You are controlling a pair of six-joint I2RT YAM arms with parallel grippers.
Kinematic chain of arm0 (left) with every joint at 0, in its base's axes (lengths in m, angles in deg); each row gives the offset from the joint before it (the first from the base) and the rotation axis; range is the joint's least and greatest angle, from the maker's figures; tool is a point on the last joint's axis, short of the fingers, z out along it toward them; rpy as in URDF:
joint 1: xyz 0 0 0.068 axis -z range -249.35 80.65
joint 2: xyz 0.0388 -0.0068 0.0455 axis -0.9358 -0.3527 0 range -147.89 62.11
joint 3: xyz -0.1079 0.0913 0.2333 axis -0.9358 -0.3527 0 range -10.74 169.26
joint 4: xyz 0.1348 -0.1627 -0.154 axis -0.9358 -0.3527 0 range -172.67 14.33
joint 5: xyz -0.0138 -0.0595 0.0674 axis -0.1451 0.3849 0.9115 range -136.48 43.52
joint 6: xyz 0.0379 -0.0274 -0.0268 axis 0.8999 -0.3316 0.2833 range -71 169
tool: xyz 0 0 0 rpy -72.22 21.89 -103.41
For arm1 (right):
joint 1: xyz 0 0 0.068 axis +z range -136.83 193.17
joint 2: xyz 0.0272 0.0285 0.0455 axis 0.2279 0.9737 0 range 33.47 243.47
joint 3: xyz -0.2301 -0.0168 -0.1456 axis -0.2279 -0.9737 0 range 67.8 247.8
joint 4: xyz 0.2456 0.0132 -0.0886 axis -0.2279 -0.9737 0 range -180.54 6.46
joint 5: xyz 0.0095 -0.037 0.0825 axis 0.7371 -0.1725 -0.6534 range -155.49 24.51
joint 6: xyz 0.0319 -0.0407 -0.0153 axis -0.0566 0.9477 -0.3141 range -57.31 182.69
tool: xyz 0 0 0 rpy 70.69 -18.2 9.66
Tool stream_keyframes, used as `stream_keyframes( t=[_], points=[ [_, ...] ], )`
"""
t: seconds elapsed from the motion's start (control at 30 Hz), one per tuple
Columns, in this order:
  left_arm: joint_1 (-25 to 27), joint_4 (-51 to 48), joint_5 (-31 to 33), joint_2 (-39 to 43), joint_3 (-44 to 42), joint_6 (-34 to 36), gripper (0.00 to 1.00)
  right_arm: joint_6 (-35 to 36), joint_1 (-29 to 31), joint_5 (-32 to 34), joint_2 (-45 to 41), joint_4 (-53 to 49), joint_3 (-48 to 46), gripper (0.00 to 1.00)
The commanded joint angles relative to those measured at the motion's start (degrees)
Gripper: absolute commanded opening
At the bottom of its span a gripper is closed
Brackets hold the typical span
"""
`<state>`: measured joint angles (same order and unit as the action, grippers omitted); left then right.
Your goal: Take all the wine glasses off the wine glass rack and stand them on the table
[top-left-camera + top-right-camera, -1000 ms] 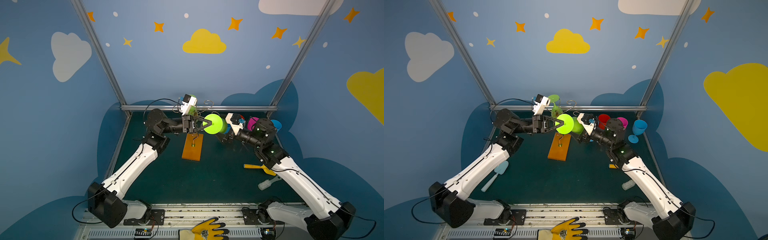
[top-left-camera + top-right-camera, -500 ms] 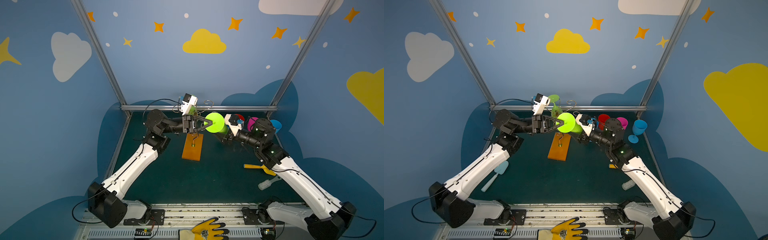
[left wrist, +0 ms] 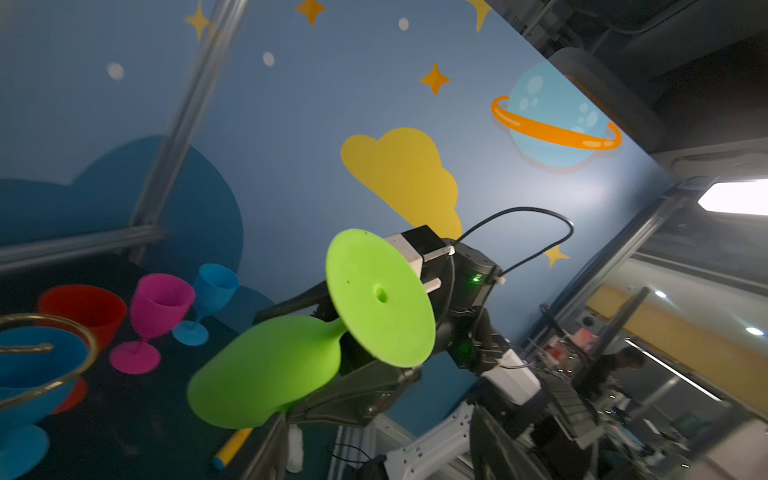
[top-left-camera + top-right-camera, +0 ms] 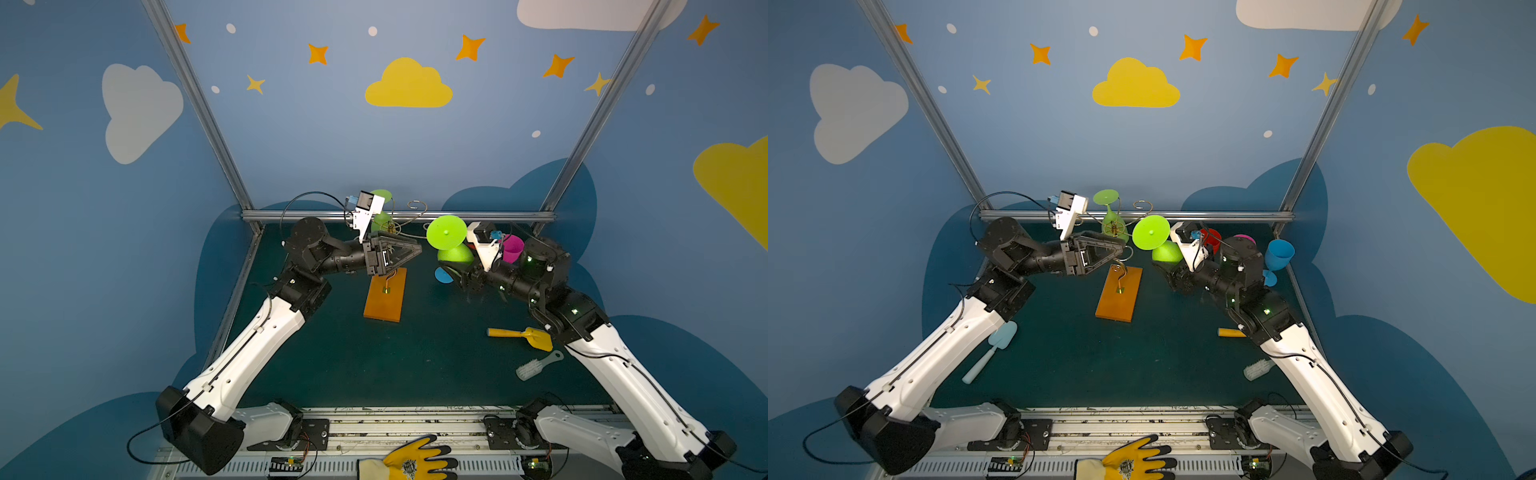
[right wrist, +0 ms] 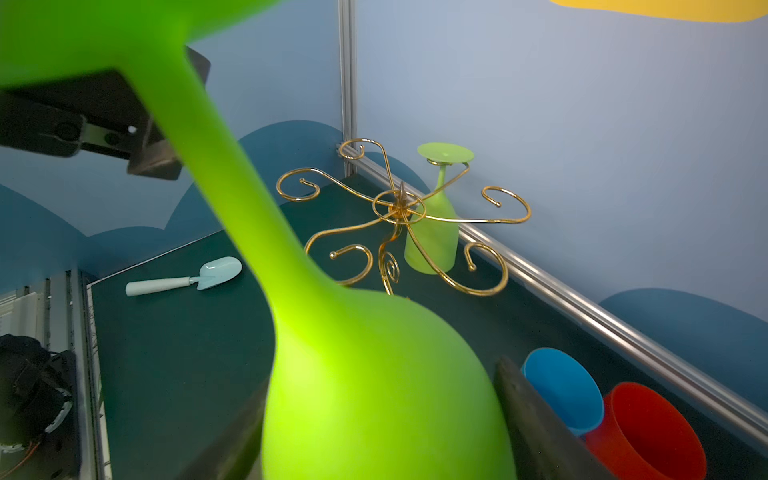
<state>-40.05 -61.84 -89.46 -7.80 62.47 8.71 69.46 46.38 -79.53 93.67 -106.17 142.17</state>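
Shifted right: the wine glass (image 4: 448,235), now clear of the wine glass rack (image 4: 384,297) — left gripper (image 4: 415,249) is no longer against it, and I can't tell how its jaws stand. Front to back: white brush (image 4: 536,368) and yellow scoop (image 4: 523,336) lie nearest me, then the rack's wooden base, then the right gripper (image 3: 278,363) clamped on the glass's green bowl, held in the air with its foot tilted up — a second green glass (image 5: 434,232) hangs upside down on the rack's far side.
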Motion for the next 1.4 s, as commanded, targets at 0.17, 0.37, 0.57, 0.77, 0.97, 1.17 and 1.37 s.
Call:
stream_keyframes(
  t=[0.17,0.37,0.57,0.77,0.97,1.17,1.37],
  points=[
    [3.0,8.2,22.4,3.0,-9.0,42.1,0.67,-5.3,0.0,2.8,0.4,-16.0,7.3,0.48],
    [3.1,14.7,18.9,0.1,-9.4,56.0,0.63,-6.6,0.5,1.9,2.7,-19.8,9.7,0.46],
    [3.9,16.8,16.8,-1.9,-9.1,62.7,0.59,-7.4,1.9,0.4,4.7,-20.1,10.6,0.45],
    [5.1,16.3,15.9,-2.7,-9.0,66.0,0.58,-7.6,4.2,-0.1,7.4,-20.7,11.7,0.44],
    [5.5,16.4,15.8,-3.1,-8.7,66.1,0.52,-7.6,6.5,0.1,9.7,-22.0,13.2,0.44],
    [5.6,15.3,15.9,-2.7,-8.5,65.9,0.32,-8.6,7.2,0.7,10.8,-23.5,13.9,0.46],
    [5.6,14.8,16.9,-2.4,-8.6,64.8,0.05,-9.4,7.4,0.3,10.5,-22.7,13.6,0.67]
  ],
)
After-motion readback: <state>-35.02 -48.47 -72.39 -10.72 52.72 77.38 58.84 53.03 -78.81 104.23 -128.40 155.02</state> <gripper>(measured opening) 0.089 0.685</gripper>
